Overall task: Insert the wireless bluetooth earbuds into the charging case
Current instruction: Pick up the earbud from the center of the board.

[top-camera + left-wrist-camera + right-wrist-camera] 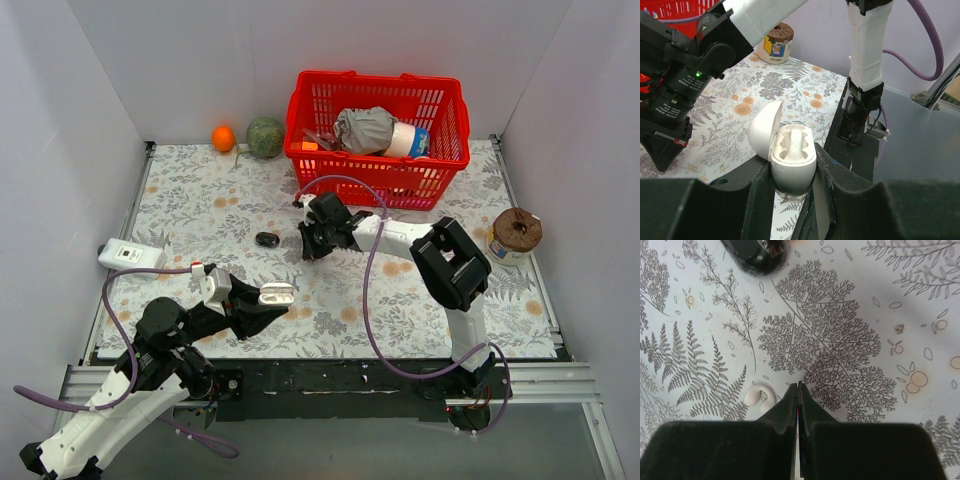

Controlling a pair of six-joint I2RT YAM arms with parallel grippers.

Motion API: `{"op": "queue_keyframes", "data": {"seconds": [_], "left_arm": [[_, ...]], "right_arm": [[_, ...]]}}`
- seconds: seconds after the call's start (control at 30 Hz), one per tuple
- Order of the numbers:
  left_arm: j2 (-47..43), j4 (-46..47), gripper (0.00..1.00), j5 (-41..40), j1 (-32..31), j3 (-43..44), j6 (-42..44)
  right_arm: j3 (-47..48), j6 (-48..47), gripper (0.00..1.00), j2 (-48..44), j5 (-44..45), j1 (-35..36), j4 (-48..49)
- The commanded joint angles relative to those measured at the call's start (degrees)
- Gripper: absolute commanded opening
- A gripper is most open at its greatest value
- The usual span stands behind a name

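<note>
My left gripper is shut on a white charging case and holds it upright with the lid open. Both sockets look empty. In the top view the case sits at the left gripper's tip, near the table's front. My right gripper is shut and empty, just above the floral mat. A small white earbud lies on the mat just left of its tips, not touching them. In the top view the right gripper is mid-table. The other earbud is not seen.
A black oval pebble lies left of the right gripper and shows at the right wrist view's top. A red basket of items stands at the back. An orange, a green ball, a white device and a brown-lidded jar ring the mat.
</note>
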Motion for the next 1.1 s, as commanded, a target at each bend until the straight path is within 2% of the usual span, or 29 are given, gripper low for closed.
{"op": "queue_keyframes", "data": {"seconds": [0.0,0.87,1.07], "left_arm": [[0.2,0.8,0.0,0.3,-0.2,0.4,-0.2],[-0.2,0.9,0.0,0.5,-0.2,0.4,-0.4],[-0.4,0.8,0.0,0.3,-0.2,0.4,-0.5]], "right_arm": [[-1.9,0.1,0.01,-0.6,-3.5,1.1,1.6],[-10.5,2.7,0.01,-5.6,-3.1,7.0,2.6],[-10.4,3.3,0.02,-8.4,2.0,6.7,1.3]]}}
